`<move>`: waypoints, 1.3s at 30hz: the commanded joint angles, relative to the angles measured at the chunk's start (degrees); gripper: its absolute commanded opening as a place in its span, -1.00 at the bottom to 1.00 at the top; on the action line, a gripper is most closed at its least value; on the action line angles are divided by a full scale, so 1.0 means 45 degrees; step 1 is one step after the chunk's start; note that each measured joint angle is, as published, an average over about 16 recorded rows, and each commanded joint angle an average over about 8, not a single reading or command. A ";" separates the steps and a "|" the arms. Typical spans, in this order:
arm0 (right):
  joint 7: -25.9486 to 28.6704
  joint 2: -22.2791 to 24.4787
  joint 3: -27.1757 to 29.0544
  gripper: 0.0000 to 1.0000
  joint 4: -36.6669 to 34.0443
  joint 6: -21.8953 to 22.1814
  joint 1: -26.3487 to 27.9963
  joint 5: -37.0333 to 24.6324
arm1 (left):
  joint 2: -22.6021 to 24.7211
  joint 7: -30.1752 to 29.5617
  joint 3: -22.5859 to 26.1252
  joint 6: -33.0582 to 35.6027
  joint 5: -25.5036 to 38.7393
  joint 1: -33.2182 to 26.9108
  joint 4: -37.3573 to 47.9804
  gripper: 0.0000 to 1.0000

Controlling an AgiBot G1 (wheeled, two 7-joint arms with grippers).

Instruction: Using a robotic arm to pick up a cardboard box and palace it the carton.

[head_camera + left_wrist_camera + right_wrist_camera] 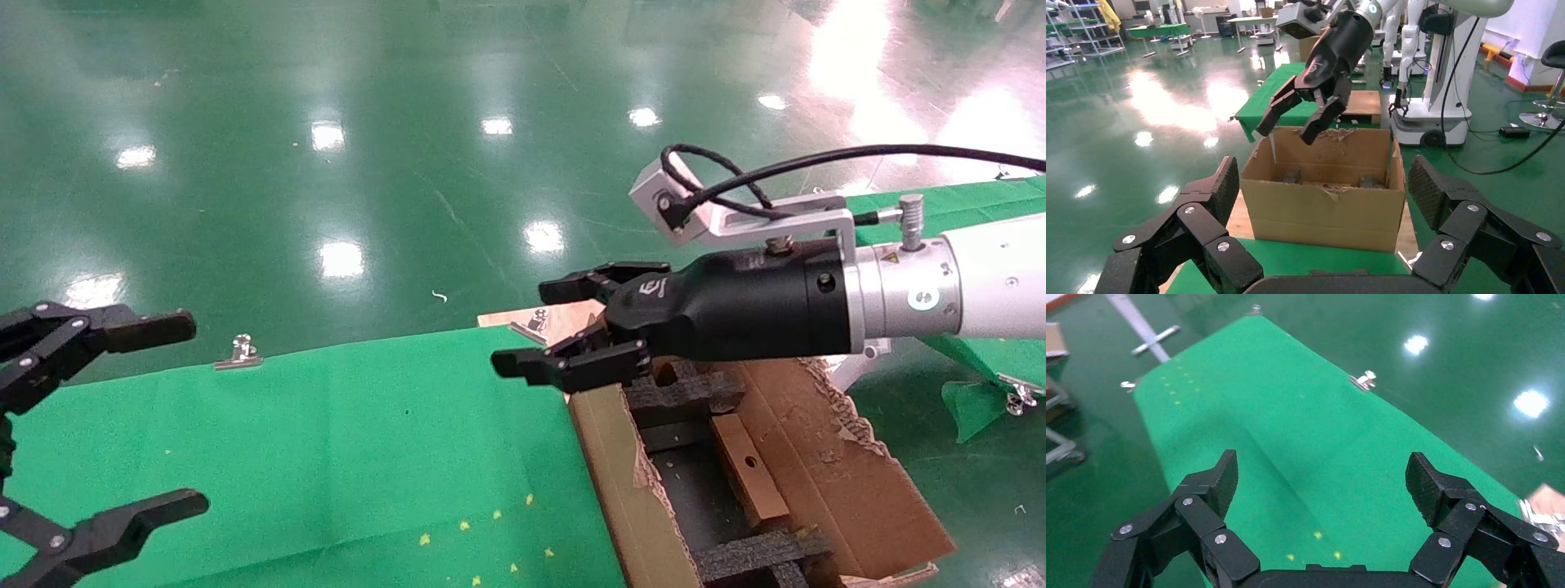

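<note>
At the head view's lower left the left gripper (122, 416) hangs parked, fingers apart, over the green cloth (343, 441). Right of centre the right gripper (543, 327) hovers spread and empty above the carton (850, 482); the cardboard box (748, 469) lies inside it, lower right

The carton (825, 482) runs off the head view's bottom edge at about five o'clock, so its near end is lost. The right gripper (556, 327) covers its far corner. The cardboard box (748, 469) lies half sunk between black foam inserts (682, 392). The left gripper (114, 416) is cut off at nine o'clock.
</note>
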 commanded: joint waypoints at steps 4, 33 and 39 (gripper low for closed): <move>-0.1120 -0.0263 0.1021 1.00 -0.0071 -0.0551 -0.0824 0.0505 | 0.0000 0.0000 0.0001 0.0000 -0.0001 0.0000 0.0000 1.00; -0.7393 -0.1740 0.6757 1.00 -0.0469 -0.3643 -0.5452 0.3349 | -0.0002 0.0003 0.0005 -0.0003 -0.0005 0.0000 0.0002 1.00; -0.7713 -0.1848 0.7164 1.00 -0.0501 -0.3867 -0.5782 0.3580 | -0.0003 0.0004 0.0004 -0.0005 -0.0007 0.0002 0.0005 1.00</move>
